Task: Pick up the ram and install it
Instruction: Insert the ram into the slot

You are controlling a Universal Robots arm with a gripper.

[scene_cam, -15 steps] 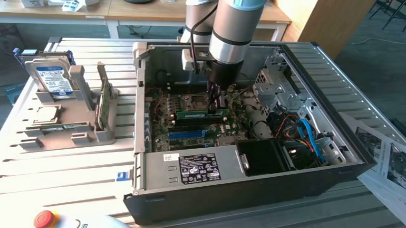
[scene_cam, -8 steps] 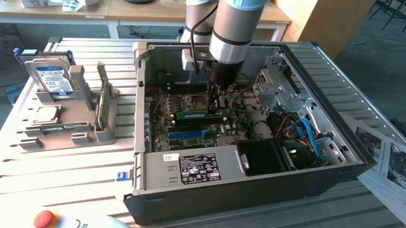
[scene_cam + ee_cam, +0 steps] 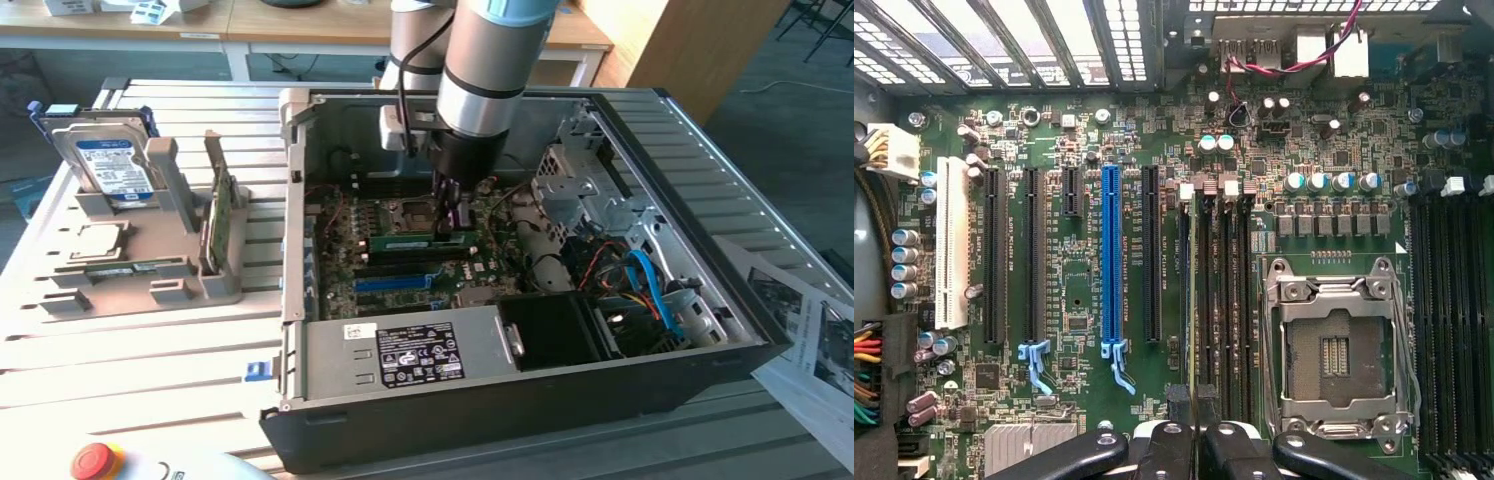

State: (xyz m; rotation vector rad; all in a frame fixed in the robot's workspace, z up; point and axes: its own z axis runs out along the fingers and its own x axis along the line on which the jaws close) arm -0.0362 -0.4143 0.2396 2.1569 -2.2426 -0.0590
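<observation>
The ram is a slim green stick lying along the memory slots of the motherboard inside the open computer case. My gripper reaches down into the case and is shut on the ram near the end toward the exterior view's right. In the wrist view the ram shows edge-on as a thin strip over the black memory slots. There my gripper has its dark fingertips close together on either side of the strip. How deep the ram sits in the slot I cannot tell.
The empty processor socket lies beside the slots, and a blue expansion slot on their other side. A power supply and cables crowd the case. On the exterior view's left a grey holder carries a hard drive, a silver chip and an upright green card.
</observation>
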